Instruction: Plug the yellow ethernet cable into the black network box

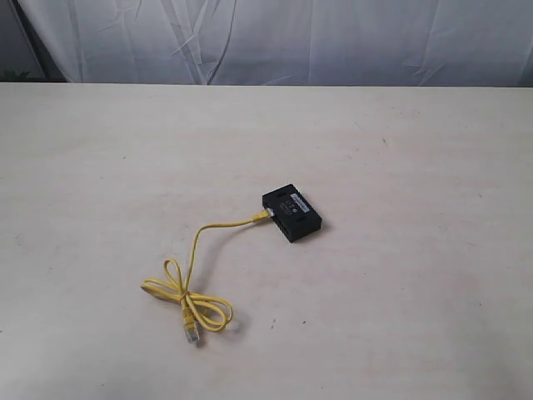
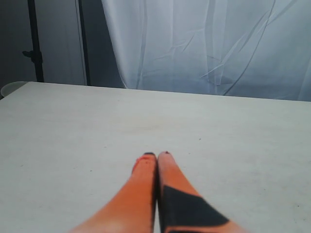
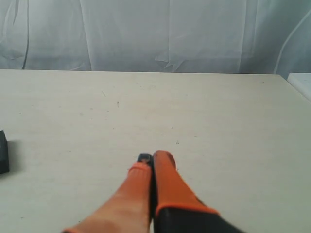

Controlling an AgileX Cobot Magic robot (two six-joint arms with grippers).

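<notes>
The black network box (image 1: 291, 214) lies flat near the middle of the table, label strip on top. The yellow ethernet cable (image 1: 196, 254) runs from the box's left side, where one plug (image 1: 261, 217) sits at or in a port, down to a knotted loop (image 1: 193, 302) and a free clear plug (image 1: 192, 332). Neither arm shows in the exterior view. In the left wrist view my left gripper (image 2: 157, 155) is shut over bare table, holding nothing. My right gripper (image 3: 152, 158) is also shut and empty; a corner of the box (image 3: 3, 151) shows at that view's edge.
The pale table (image 1: 400, 317) runs to a far edge (image 1: 266, 84) with a white draped cloth (image 1: 275, 37) behind it. A dark stand (image 2: 33, 43) rises beyond the table in the left wrist view.
</notes>
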